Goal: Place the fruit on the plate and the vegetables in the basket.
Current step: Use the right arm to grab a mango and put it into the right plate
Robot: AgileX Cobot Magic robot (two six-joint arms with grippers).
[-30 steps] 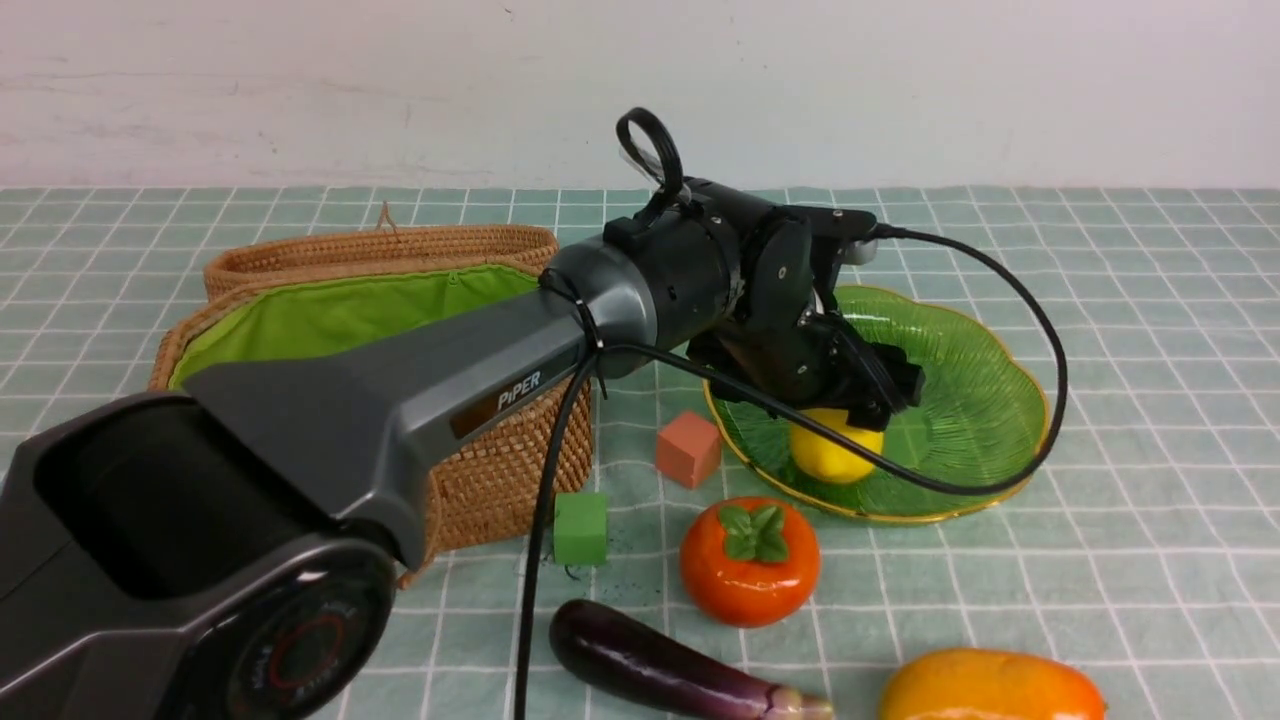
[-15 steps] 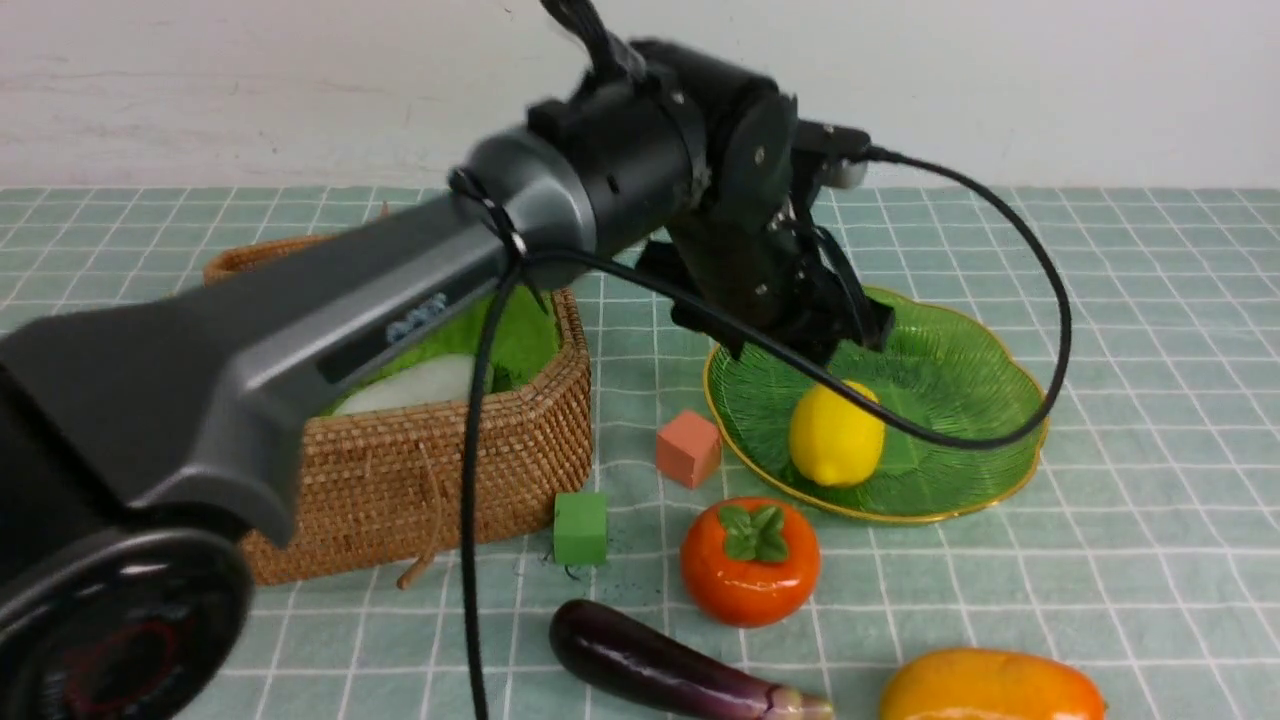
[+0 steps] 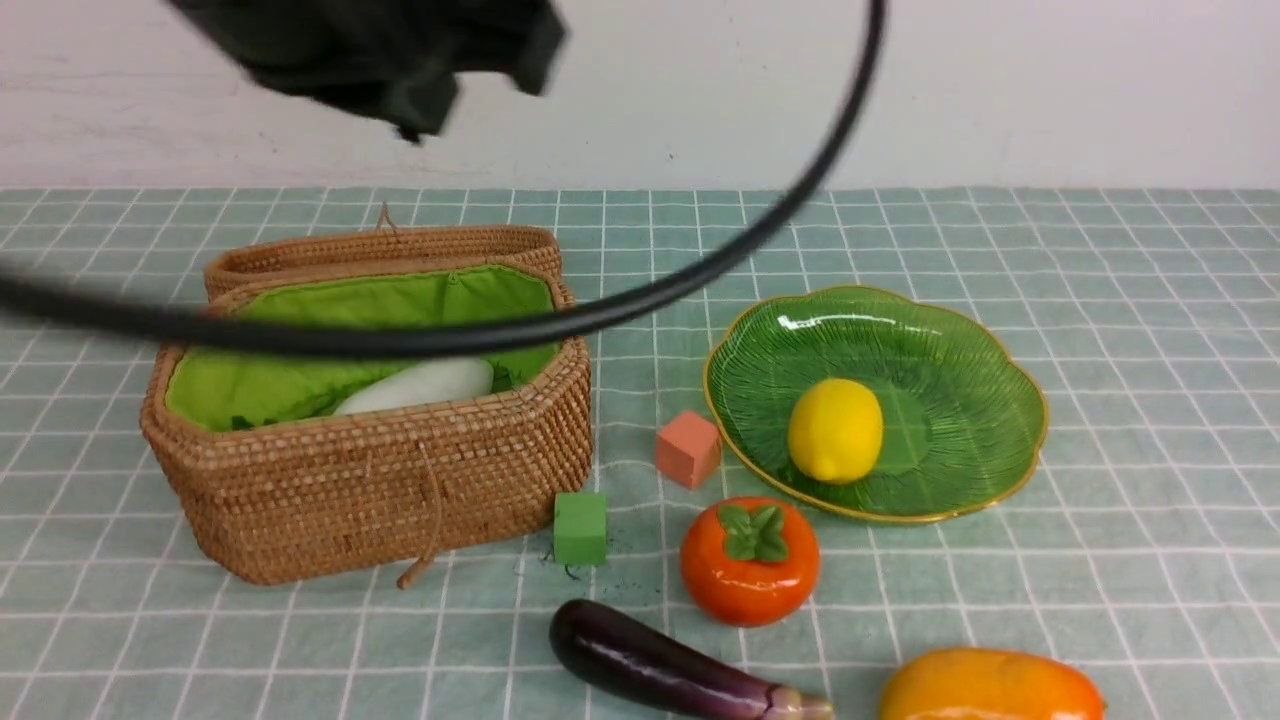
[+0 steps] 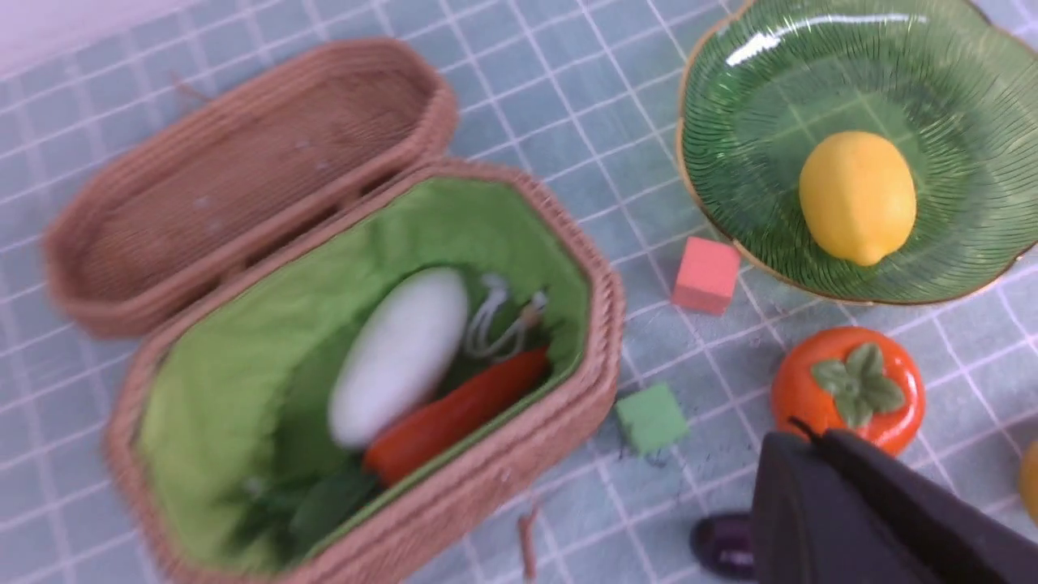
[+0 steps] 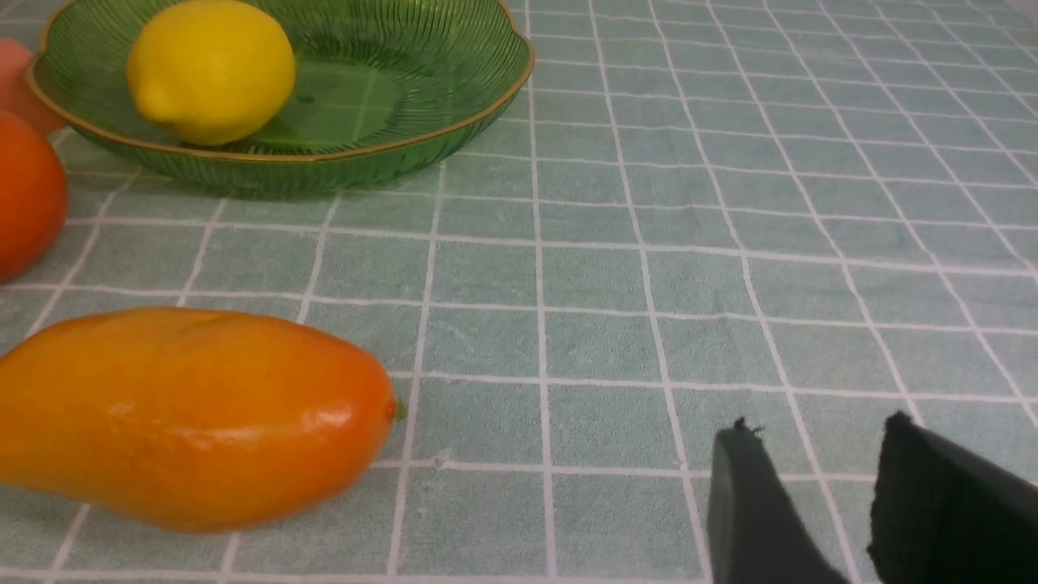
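The lemon (image 3: 835, 430) lies on the green plate (image 3: 960, 330). On the cloth in front sit the persimmon (image 3: 750, 560), the eggplant (image 3: 660, 665) and the mango (image 3: 990, 687). The open basket (image 3: 400, 480) holds the white vegetable (image 4: 397, 357) and a red piece with green leaves (image 4: 454, 418). My left gripper (image 4: 811, 434) is shut and empty, high above the cloth; its arm is a dark blur (image 3: 400, 50) at the front view's top left. My right gripper (image 5: 815, 430) is open and empty, low over the cloth beside the mango (image 5: 186, 414).
A pink cube (image 3: 688, 448) and a green cube (image 3: 580, 527) sit between basket and plate. The basket's lid (image 4: 243, 170) lies folded back behind it. A black cable (image 3: 640, 300) sweeps across the front view above the basket.
My left arm has lifted off the plate and swung up and left, out of most of the front view. Its jaws have shut. The lemon stays on the plate.
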